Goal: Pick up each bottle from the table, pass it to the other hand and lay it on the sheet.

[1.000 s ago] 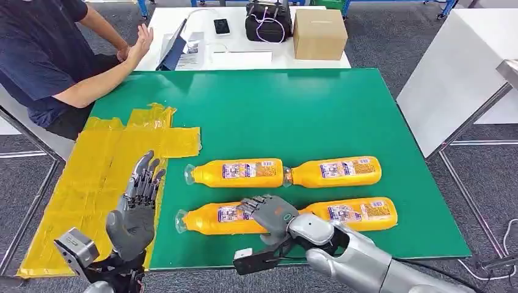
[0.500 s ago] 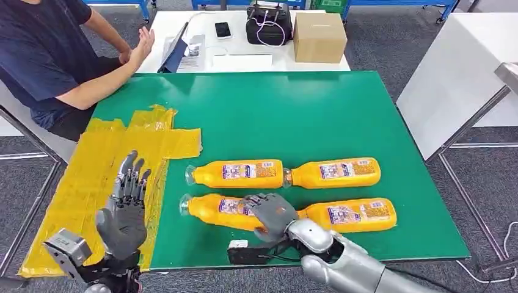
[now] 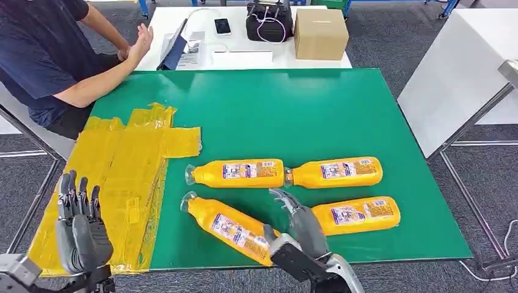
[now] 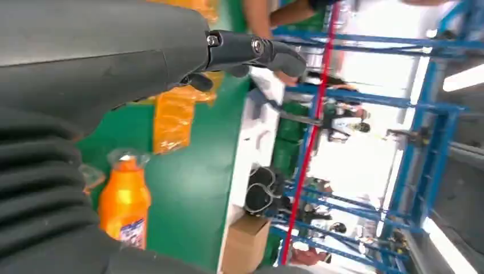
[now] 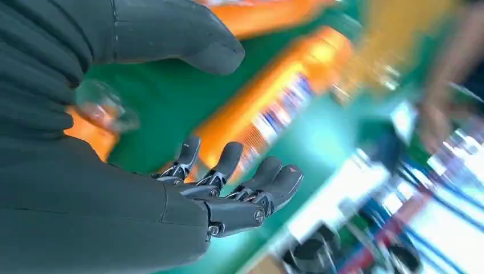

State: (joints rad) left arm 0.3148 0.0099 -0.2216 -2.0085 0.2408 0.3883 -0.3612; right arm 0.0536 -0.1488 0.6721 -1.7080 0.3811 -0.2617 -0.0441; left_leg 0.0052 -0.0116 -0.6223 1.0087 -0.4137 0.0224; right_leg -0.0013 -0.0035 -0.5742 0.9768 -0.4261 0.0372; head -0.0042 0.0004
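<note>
the right hand [image 3: 300, 227] stands at the near edge of the green bench [image 3: 293, 116], fingers spread and holding nothing. the tilted bottle [image 3: 229, 227] lies just left of it, its base end at the thumb, cap pointing toward the yellow sheet [image 3: 116, 165]; whether they touch cannot be told. a second bottle [image 3: 357, 215] lies just to the hand's right. two more bottles [image 3: 238, 173] [image 3: 335, 171] lie end to end farther back. the left hand [image 3: 78, 231] hovers over the sheet's near corner, fingers straight, apart and empty.
</note>
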